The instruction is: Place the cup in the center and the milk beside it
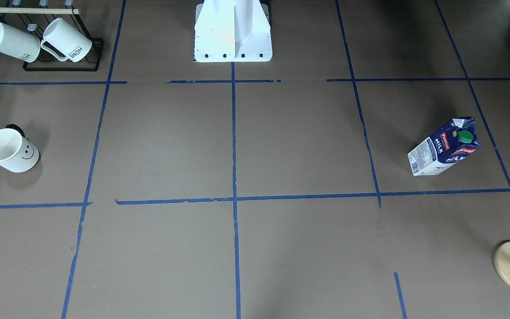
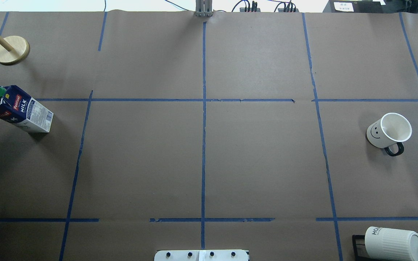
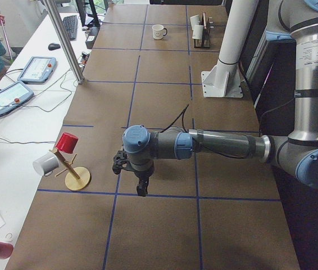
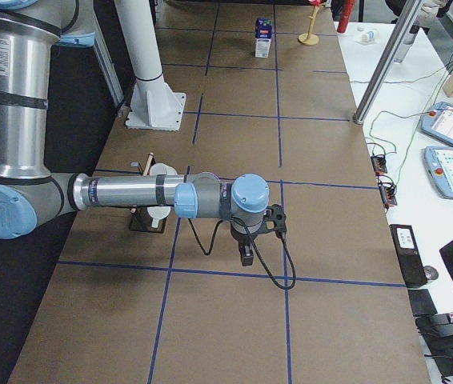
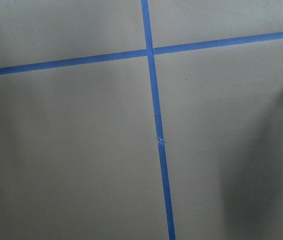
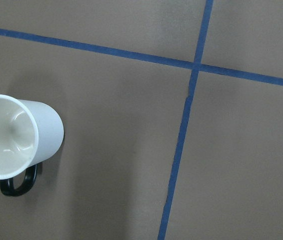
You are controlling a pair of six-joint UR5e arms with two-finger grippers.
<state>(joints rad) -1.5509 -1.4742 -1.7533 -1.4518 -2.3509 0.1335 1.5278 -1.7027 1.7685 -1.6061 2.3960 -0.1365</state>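
Observation:
The cup [image 2: 388,132], a smooth white mug with a smiley face and a black handle, stands upright at the table's right side; it also shows in the front view [image 1: 11,153] and at the left of the right wrist view [image 6: 16,137]. The milk [image 2: 16,110], a blue and white carton with a green cap, stands upright at the left side, also in the front view [image 1: 443,150]. My left gripper [image 3: 142,191] and my right gripper [image 4: 246,258] hang above the table with fingers pointing down. They show only in the side views, so I cannot tell whether they are open or shut.
A black rack with ribbed "HOME" mugs [image 2: 394,243] stands at the near right corner. A wooden peg stand [image 2: 11,50] stands at the far left, behind the milk. The robot's white base [image 1: 233,35] is at the near middle edge. Blue tape lines grid the brown table.

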